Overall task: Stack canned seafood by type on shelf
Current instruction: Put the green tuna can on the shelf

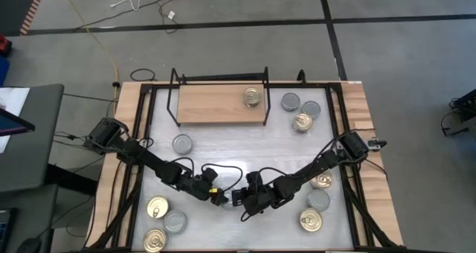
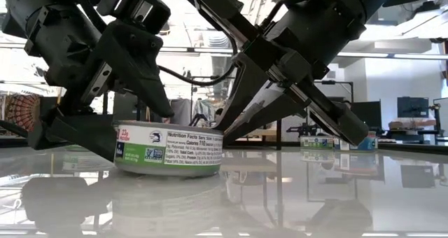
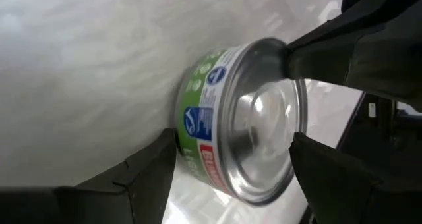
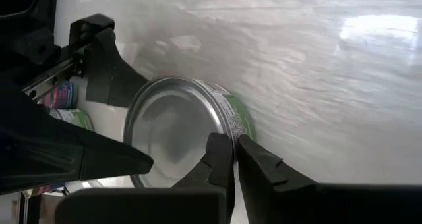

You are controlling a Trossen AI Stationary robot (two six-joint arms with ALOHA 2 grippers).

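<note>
A flat tin (image 2: 168, 151) with a silver top and a green-and-white label stands on the white table (image 1: 223, 145) near its front middle. My left gripper (image 3: 231, 165) has a finger on either side of its rim. My right gripper (image 4: 236, 151) comes from the other side and is shut on its rim. In the high view both grippers (image 1: 216, 194) (image 1: 236, 197) meet over the tin and hide most of it. The wooden shelf (image 1: 216, 106) at the far side carries one gold-topped can (image 1: 252, 97), standing on its base. My left gripper is part open around the tin's rim, one finger (image 3: 155, 168) on the labelled wall (image 3: 191, 128) and the other finger (image 3: 323, 171) over the lid. It slants down from the table's left. The tin's base rests on the table. My right gripper pinches the tin's top rim (image 4: 231, 136) between its two nearly closed fingertips (image 4: 221, 155), one over the lid and one outside the wall. It slants down from the table's right. The tin stays upright on the table.
Loose cans lie around: two silver ones (image 1: 290, 101) (image 1: 311, 109) and a gold one (image 1: 302, 122) right of the shelf, one silver (image 1: 182, 143) left of centre, three at the front left (image 1: 157, 207) and three at the front right (image 1: 318, 201).
</note>
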